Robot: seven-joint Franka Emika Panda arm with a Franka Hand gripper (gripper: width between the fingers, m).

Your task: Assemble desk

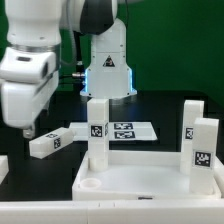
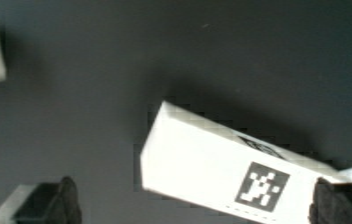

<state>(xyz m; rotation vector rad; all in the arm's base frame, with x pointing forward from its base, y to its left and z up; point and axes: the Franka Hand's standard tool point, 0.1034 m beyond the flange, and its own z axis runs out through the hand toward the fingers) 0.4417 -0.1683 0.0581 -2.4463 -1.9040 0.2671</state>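
The wrist view shows the end effector [image 2: 187,200] spread apart above a loose leg [image 2: 217,160].

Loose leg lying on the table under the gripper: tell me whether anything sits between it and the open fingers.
Nothing visible does. The gripper hangs open just above the lying leg, and the wrist view shows mostly bare dark table around the leg.

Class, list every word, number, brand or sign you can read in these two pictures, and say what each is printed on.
No words, numbers or brand names can be read.
Black-and-white square tags, patterns not text: on the standing legs, on the lying leg and on the marker board.
Wrist view: two such tags on a leg, one of them sharp.
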